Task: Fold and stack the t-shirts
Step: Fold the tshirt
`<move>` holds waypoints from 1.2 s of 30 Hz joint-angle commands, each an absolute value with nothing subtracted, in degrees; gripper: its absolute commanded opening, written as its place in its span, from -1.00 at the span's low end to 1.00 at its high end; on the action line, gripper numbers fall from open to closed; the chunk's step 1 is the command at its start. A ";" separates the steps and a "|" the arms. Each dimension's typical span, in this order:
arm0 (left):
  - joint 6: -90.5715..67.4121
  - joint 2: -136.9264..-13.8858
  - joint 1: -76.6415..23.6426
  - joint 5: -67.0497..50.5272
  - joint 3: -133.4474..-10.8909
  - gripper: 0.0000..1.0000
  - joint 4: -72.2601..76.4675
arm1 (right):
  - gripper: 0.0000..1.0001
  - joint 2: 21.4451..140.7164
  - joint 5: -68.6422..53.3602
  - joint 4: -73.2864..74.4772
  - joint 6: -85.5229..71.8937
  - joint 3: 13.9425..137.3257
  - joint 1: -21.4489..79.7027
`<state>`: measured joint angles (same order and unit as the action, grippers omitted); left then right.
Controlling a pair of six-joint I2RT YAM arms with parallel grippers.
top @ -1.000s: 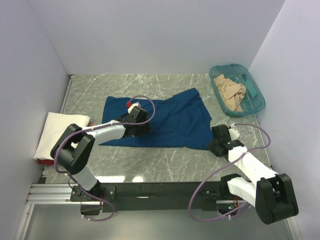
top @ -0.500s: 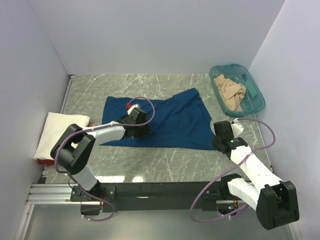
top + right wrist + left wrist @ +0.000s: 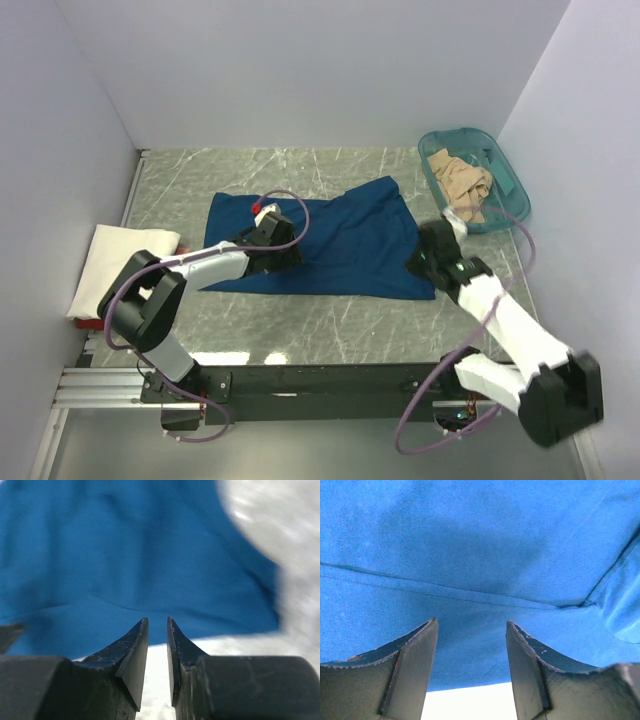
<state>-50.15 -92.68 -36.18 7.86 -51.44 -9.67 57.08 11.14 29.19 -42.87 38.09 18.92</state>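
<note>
The navy blue t-shirt (image 3: 345, 235) lies spread flat in the middle of the table. My left gripper (image 3: 284, 254) is low over its near left part. In the left wrist view its jaws (image 3: 472, 630) are wide open and empty, above the blue cloth (image 3: 470, 540) just inside its near hem. My right gripper (image 3: 424, 262) is at the shirt's near right edge. In the right wrist view its jaws (image 3: 157, 621) stand a narrow gap apart and hold nothing, with the blue cloth (image 3: 125, 555) beyond the tips. The cream-white t-shirt (image 3: 118, 262) lies folded at the far left. The tan-beige t-shirt (image 3: 462, 186) is crumpled in the tub.
The teal plastic tub (image 3: 512, 200) stands at the back right by the wall. White walls close in the grey marbled table (image 3: 320, 325) on the left, back and right. A black rail (image 3: 320, 380) runs along the near edge.
My right gripper has moved up and left from the shirt's near right corner, which now lies a little further right. My left gripper has barely moved.
</note>
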 commanded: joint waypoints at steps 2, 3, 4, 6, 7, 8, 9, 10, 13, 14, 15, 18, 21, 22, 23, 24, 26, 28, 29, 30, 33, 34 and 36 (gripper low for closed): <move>-49.39 -89.30 -35.95 8.79 -53.44 0.25 -10.28 | -0.42 72.98 13.35 24.34 -38.59 53.06 24.34; -49.39 -88.51 -35.95 8.88 -53.26 0.25 -10.37 | -0.43 75.73 13.88 24.52 -37.89 55.17 25.48; -49.39 -88.16 -35.95 8.96 -53.17 0.25 -10.55 | -0.42 78.37 14.32 24.70 -37.62 59.28 25.75; -49.13 -87.11 -35.95 9.32 -53.17 0.25 -11.51 | -0.42 85.14 15.99 25.57 -36.66 63.00 26.37; -48.87 -86.75 -35.95 9.32 -53.17 0.25 -11.86 | -0.42 87.17 16.52 26.01 -36.30 66.24 26.63; -48.78 -86.31 -35.95 9.49 -53.17 0.25 -12.30 | -0.42 90.93 17.13 26.97 -35.95 67.84 26.63; -48.78 -85.53 -35.95 9.58 -53.09 0.25 -12.48 | -0.40 92.62 18.88 27.77 -35.69 69.33 26.80; -48.69 -85.08 -35.95 9.67 -52.65 0.25 -12.57 | -0.39 94.12 19.33 28.47 -35.34 71.87 26.72; -48.52 -83.67 -35.95 9.84 -51.60 0.26 -12.39 | -0.32 98.60 20.13 28.92 -34.11 74.61 26.89; -48.69 -83.32 -35.86 9.84 -51.42 0.26 -12.31 | -0.31 100.44 20.30 29.09 -33.67 75.32 26.89; -48.69 -83.32 -35.86 9.76 -51.33 0.26 -12.22 | -0.30 101.42 20.04 29.09 -33.40 76.02 26.81; -48.60 -83.50 -35.86 9.58 -50.89 0.25 -12.04 | -0.29 104.76 19.69 29.27 -32.70 78.83 26.89; -48.60 -83.50 -35.86 9.40 -50.80 0.25 -11.95 | -0.28 106.96 19.69 29.44 -32.35 79.89 27.16; -48.69 -83.50 -35.86 9.49 -50.63 0.26 -11.95 | -0.28 107.40 19.86 29.53 -32.34 80.59 27.25; -48.69 -83.58 -35.77 9.49 -50.63 0.25 -11.95 | -0.28 108.45 20.04 29.71 -32.17 80.94 27.33; -48.60 -83.58 -35.77 9.49 -50.71 0.25 -11.95 | -0.28 108.98 20.04 30.06 -32.08 81.30 27.33; -48.52 -83.58 -35.77 9.49 -50.71 0.25 -11.95 | -0.28 110.56 20.56 30.67 -32.08 82.44 27.51; -48.60 -83.58 -35.77 9.49 -50.63 0.25 -11.95 | -0.28 111.44 21.00 31.11 -32.08 82.97 27.60; -48.52 -83.58 -35.68 9.49 -50.54 0.26 -11.95 | -0.28 111.97 21.18 31.11 -31.99 83.06 27.60; -48.60 -83.58 -35.77 9.49 -50.36 0.25 -11.87 | -0.28 112.15 21.27 31.03 -31.99 82.97 27.68; -48.52 -83.85 -35.68 9.49 -50.54 0.25 -11.95 | -0.28 113.29 21.53 31.29 -31.73 83.67 27.69; -48.60 -83.76 -35.68 9.41 -50.45 0.25 -11.95 | -0.28 113.90 21.71 31.38 -31.73 83.85 27.60; -48.60 -83.76 -35.68 9.40 -50.54 0.26 -11.95 | -0.28 114.08 22.06 31.64 -31.55 84.02 27.77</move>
<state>-49.95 -84.84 -35.92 8.88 -50.78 -12.32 113.97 19.51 30.89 -32.18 81.19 27.24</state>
